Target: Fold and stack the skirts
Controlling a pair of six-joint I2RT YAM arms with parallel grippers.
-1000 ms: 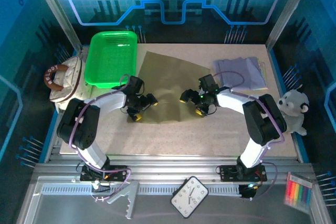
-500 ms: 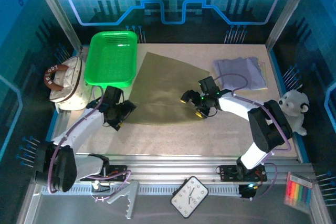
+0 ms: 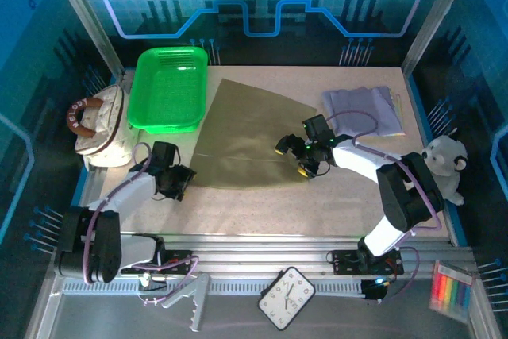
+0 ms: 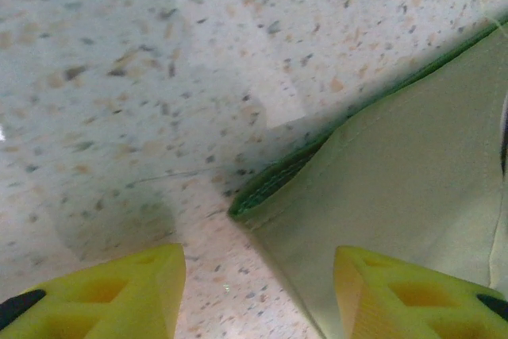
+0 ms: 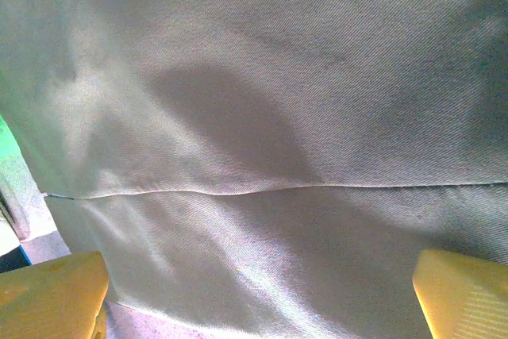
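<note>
The khaki skirt (image 3: pixel 246 129) lies spread flat in the middle of the table. My left gripper (image 3: pixel 176 182) sits low at its near left corner. In the left wrist view the yellow fingers (image 4: pixel 119 291) stand apart, and the corner of the khaki skirt (image 4: pixel 381 196) reaches in between them, ungripped. My right gripper (image 3: pixel 298 158) hovers open over the skirt's near right part. Its wide-spread fingers (image 5: pixel 51 295) frame khaki cloth (image 5: pixel 262 117) crossed by a seam line. The lavender skirt (image 3: pixel 363 110) lies folded at the back right, with a pale yellow-green edge (image 3: pixel 399 105) peeking from beneath it.
A green basket (image 3: pixel 168 89) stands at the back left, a little apart from the skirt's far corner. A cream handbag (image 3: pixel 99 125) sits at the left edge and a white plush toy (image 3: pixel 444 168) at the right. A clock (image 3: pixel 287 298) and coloured markers (image 3: pixel 452 290) lie on the near rail.
My left arm swung from the skirt's middle out to its near left corner, and its jaws have narrowed. The skirt's left side lies about where it did before. The right gripper barely moved.
</note>
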